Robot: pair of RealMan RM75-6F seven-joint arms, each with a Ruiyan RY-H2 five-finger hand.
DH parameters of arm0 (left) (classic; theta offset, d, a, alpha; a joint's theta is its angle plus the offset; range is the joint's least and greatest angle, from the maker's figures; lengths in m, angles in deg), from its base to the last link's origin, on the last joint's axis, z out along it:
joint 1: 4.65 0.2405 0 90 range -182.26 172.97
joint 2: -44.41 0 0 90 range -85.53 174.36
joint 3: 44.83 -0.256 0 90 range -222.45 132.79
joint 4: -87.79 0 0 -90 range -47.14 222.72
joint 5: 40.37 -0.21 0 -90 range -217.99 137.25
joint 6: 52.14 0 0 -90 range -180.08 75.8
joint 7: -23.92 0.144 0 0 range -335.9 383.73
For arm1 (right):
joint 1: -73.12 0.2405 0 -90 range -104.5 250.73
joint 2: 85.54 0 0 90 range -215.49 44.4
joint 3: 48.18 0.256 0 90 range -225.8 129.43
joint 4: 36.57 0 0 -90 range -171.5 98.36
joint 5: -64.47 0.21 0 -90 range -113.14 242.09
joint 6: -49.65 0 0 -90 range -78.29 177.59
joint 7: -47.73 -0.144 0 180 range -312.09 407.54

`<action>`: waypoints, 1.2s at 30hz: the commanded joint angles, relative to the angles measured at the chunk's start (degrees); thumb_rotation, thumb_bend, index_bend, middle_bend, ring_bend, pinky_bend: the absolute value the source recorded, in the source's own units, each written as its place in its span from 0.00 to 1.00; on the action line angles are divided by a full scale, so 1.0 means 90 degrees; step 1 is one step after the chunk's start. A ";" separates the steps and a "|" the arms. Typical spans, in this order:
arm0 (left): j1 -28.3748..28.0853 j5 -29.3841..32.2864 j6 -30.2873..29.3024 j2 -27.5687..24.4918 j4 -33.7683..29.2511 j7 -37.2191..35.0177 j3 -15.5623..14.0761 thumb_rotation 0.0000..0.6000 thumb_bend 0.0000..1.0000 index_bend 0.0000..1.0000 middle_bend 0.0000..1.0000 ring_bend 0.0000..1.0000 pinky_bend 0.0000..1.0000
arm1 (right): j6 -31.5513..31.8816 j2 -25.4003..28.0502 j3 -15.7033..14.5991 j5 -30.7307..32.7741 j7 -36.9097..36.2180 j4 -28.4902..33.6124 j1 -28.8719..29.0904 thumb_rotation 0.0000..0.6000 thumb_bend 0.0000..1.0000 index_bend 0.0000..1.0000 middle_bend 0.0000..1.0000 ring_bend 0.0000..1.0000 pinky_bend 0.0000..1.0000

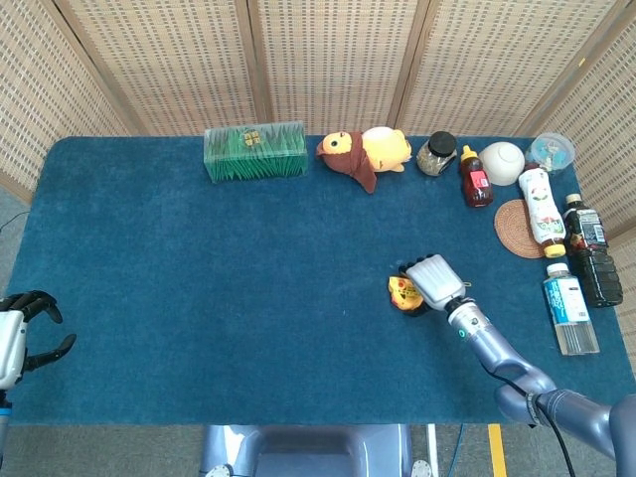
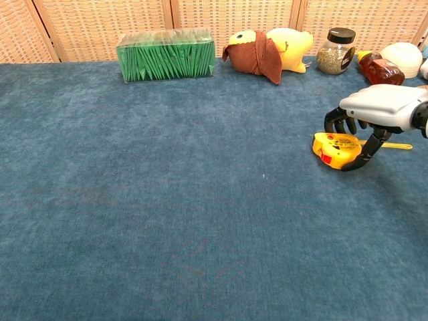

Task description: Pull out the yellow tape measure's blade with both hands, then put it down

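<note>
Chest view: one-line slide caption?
Right hand poised over the yellow tape measure on the blue table, fingers around it.

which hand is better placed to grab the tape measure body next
Right. The right hand sits directly over the yellow tape measure, fingers curled down on either side of it. The left hand hangs at the table's far left edge, holding nothing, well away from it.

Along my table's (image 1: 199, 298) far edge I see a green box (image 1: 254, 152), a plush toy (image 1: 363, 153), a jar (image 1: 436, 153), a sauce bottle (image 1: 475, 178) and a white bowl (image 1: 501, 163); bottles (image 1: 570, 308) line the right.
</note>
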 commanded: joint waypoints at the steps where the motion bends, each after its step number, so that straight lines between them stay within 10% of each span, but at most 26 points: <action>1: -0.0011 0.0001 0.0013 0.0011 0.0003 0.0005 0.0003 0.97 0.19 0.54 0.38 0.30 0.33 | -0.0006 0.0032 0.0023 0.0038 0.0006 0.0061 -0.0001 0.71 0.20 0.44 0.50 0.46 0.44; 21: -0.0717 0.0008 0.0965 0.0018 -0.0171 0.0200 0.0160 0.96 0.19 0.54 0.38 0.32 0.36 | 0.0383 0.0869 0.0121 0.0154 0.0037 0.1470 -0.0240 0.71 0.21 0.47 0.53 0.48 0.46; 36: -0.2949 0.0770 0.3735 -0.0048 -0.0223 -0.0241 0.1049 0.96 0.19 0.54 0.43 0.39 0.45 | 0.1151 0.1413 0.0077 -0.0213 0.0247 0.2835 -0.0579 0.71 0.21 0.47 0.53 0.48 0.46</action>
